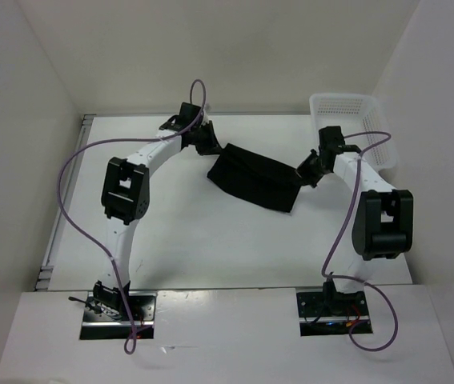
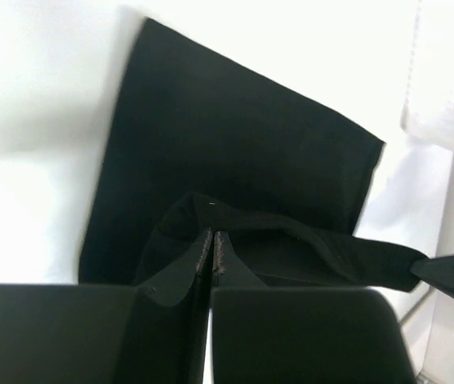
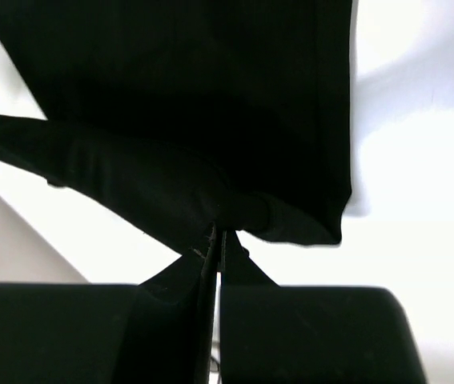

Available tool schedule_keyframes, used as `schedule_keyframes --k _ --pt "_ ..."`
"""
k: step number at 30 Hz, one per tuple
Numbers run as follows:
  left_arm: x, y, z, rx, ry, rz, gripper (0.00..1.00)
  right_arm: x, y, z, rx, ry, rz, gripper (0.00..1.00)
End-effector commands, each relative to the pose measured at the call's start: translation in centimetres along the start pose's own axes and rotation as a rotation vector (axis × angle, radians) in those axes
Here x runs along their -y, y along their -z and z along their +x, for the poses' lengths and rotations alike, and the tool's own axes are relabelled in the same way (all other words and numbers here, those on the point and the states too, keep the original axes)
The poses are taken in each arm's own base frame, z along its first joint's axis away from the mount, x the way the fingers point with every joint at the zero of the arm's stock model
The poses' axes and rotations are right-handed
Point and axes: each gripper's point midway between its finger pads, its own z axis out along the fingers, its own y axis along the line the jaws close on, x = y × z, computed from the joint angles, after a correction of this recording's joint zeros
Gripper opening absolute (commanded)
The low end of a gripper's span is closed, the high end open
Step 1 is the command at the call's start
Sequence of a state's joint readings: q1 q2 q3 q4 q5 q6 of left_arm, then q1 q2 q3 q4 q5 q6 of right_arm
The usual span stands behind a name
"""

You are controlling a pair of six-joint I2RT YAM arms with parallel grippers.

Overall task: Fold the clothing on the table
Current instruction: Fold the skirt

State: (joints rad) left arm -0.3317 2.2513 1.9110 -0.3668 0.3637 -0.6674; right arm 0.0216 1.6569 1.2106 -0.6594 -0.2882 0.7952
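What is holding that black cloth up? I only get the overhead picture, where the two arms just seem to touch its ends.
Observer: The left wrist view shows the left gripper shut, its fingers pinching a bunched fold of the clothing.
Operator: And the other arm?
Observer: Its own camera shows the same: the right gripper is shut on a gathered corner.
Operator: Is the cloth lying flat?
Observer: Probably not. In the right wrist view a soft shadow falls on the table beyond the cloth's edge, so that side looks lifted.
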Motion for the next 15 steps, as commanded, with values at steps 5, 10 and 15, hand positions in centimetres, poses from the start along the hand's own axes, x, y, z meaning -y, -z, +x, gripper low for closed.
schedule_keyframes --k 5,10,15 --pt "0.6 -3.4 -1.9 0.019 0.018 0.033 0.01 -2.2 -1.8 -6.1 0.170 0.013 -0.025 0.04" --pt "1.5 -4.1 -4.9 0.083 0.017 0.032 0.15 -2.9 -2.1 -8.6 0.247 0.015 0.000 0.09" --pt "1.5 -5.1 -5.9 0.071 0.026 0.012 0.46 -1.8 -1.7 -11.4 0.338 -0.010 0.073 0.36"
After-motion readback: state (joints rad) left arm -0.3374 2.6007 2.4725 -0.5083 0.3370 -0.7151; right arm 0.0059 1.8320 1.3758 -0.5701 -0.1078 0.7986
